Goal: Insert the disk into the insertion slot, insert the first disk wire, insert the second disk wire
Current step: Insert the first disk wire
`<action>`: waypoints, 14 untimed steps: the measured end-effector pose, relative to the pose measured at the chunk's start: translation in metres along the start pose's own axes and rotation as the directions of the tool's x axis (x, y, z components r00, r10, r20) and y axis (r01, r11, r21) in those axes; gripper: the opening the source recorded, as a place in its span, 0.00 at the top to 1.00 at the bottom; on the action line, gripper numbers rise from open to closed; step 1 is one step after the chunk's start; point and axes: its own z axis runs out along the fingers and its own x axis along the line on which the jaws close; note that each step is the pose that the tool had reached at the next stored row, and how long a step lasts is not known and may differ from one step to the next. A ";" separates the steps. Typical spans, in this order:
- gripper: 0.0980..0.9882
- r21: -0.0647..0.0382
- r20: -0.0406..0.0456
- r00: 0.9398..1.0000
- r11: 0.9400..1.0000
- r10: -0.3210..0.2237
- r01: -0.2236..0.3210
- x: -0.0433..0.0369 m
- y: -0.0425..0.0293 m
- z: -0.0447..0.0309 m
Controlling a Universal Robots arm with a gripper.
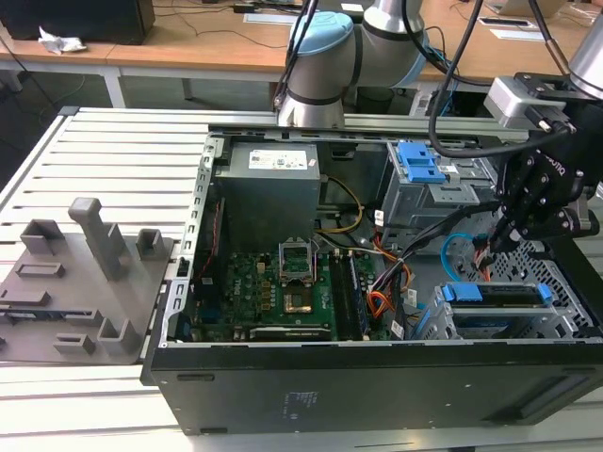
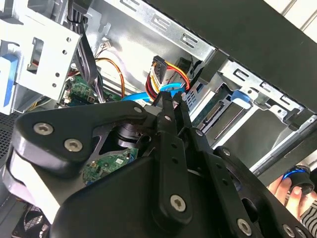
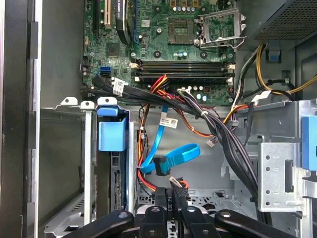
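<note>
While the arm reaches down into the case (image 1: 377, 386) at the exterior view's right, the gripper (image 1: 502, 237) hangs near the disk (image 1: 497, 294), which is seated in the slot (image 1: 528, 325). In the second wrist view, the narrow jaws pinch the first wire (image 2: 158, 69) at its plug, and a hand (image 2: 292, 192) lies beyond the case edge. In the first wrist view, the second wire (image 3: 176, 154) loops loose over open floor beside the disk.

The open computer case (image 1: 377, 386) is lying across the middle of the exterior view. The disk (image 1: 497, 294) is sitting in the drive cage (image 1: 528, 327) at lower right, with the gripper (image 1: 497, 240) hanging above it in the frame. A tray (image 1: 75, 292) is lying beside the case at the exterior view's left.
</note>
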 end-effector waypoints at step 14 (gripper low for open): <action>0.91 0.000 0.000 1.000 1.000 0.000 0.000 0.0175 -0.0003 0.0004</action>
